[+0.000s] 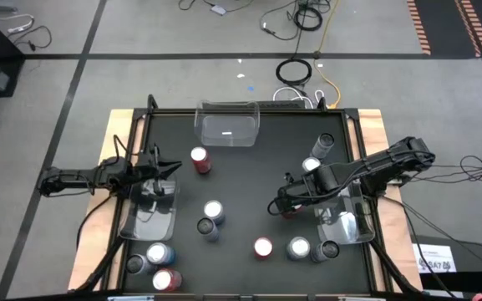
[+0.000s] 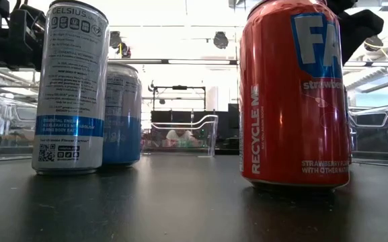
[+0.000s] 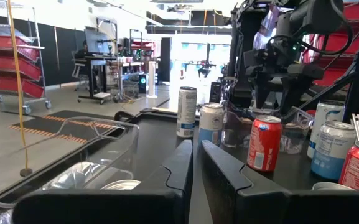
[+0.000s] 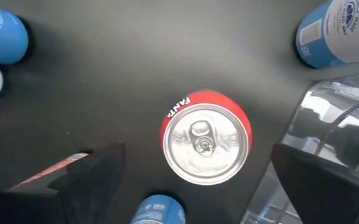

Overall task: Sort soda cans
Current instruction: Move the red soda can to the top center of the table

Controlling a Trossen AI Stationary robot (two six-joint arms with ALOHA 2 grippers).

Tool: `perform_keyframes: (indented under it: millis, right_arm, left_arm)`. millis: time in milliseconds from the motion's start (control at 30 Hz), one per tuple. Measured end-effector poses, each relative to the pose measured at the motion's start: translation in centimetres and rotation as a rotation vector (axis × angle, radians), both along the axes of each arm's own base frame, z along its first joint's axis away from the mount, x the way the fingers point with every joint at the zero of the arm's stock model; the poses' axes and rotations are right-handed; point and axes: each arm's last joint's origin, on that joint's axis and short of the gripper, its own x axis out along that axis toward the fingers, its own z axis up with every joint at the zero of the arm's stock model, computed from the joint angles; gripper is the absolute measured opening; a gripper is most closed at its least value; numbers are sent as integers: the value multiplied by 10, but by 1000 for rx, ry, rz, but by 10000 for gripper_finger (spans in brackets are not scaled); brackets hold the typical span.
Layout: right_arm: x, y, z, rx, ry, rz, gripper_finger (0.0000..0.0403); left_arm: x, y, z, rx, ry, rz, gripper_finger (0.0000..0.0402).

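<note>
**Red Fanta can under the right gripper: pick not yet made**

Item: red Fanta can point(image 4: 205, 144), upright on the black table point(image 1: 241, 188), silver top up, seen from directly above in the right wrist view. It stands right of centre, just beside the clear bin point(image 1: 341, 219) at the right edge. Nothing is touching it.

Right gripper point(image 1: 286, 203): hangs directly over this can, fingers point(image 4: 89, 171) spread wide to either side of it and clear of its wall. You hold nothing here.

Left gripper point(image 1: 169, 170): fingers pressed together, empty, parked over the left clear bin point(image 1: 147, 219), which holds no cans.

Other stock: red cans point(image 1: 200, 159) and point(image 1: 263, 247) stand upright on the table; silver-blue cans point(image 1: 214, 211) near centre; more cans cluster at the near-left corner point(image 1: 159, 254) and along the right side point(image 1: 299, 247). A third clear bin point(image 1: 226, 123) sits at the far edge.

Step in hand, as you may judge it: approach for a grasp on the Fanta can.

Next move calls for: a straight descent keeping the can centred between the fingers, then closure on its body. Mind the bin wall close to one finger, and the blue can point(image 4: 157, 211) just beside.
</note>
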Motion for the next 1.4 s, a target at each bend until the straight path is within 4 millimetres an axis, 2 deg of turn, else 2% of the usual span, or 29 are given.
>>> perform_keyframes:
  millis: [400, 1000, 1133, 1367, 1400]
  right_arm:
    - [2, 0, -5, 2, 25, -44, 392]
    - [10, 4, -55, 40, 85, -68, 387]
    - [8, 3, -60, 36, 104, -69, 364]
    - [8, 2, -59, 38, 101, -66, 279]
    - [8, 2, -59, 37, 101, -65, 277]
  left_arm:
    - [0, 0, 0, 0, 0, 0, 42]
    - [0, 0, -1, 0, 11, 0, 42]
    - [0, 0, -1, 0, 9, 0, 42]
    - [0, 0, -1, 0, 9, 0, 42]
    - [0, 0, -1, 0, 9, 0, 42]
